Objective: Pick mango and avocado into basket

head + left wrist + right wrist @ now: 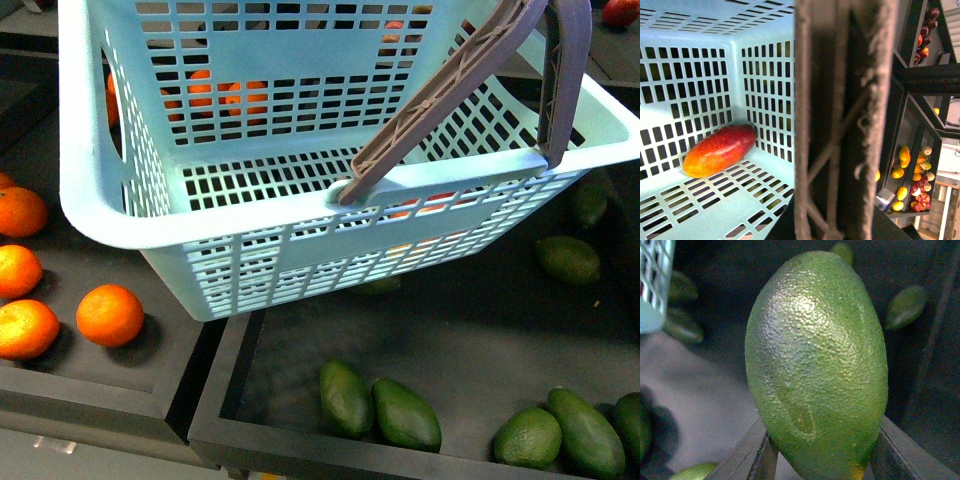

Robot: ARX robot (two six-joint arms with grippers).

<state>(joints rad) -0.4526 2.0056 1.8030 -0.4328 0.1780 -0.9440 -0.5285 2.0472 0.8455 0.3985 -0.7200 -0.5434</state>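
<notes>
**Mango in the basket, avocado in the right gripper**

At the far left of the front view, round oranges (110, 315) lie in a dark tray (100, 385). Next to them, and filling most of that view, the basket (250, 215) hangs tilted above the trays. Its near wall overlaps the divider between the orange tray and the next one. Its brown handles (450, 90) rise from the near rim and leave the frame at the top. Orange and reddish patches show through the slots of the near wall right of centre. They may be the mango, but the slats break them up too much to be sure. Further right and lower, loose avocados (405, 413) lie scattered in a second dark tray (300, 440), several along its near edge and a few at the far right.

The left wrist view looks into the basket. The mango (720, 150) lies on its side on the slotted floor, tucked against the foot of the wall near a corner. A handle fills the middle of this view so closely that the left gripper's jaws cannot be told from it, so I cannot say whether they are apart or together. Beyond it, at the right, stand shelves of mixed fruit (912, 175).

In the right wrist view the right gripper (822, 462) is clamped on the avocado (817, 365), with its fingers (762, 460) pressed on either side of the fruit's lower end. The avocado stands end-up, clear of the dark tray floor, and it is outside the basket, whose corner shows at that picture's edge.
</notes>
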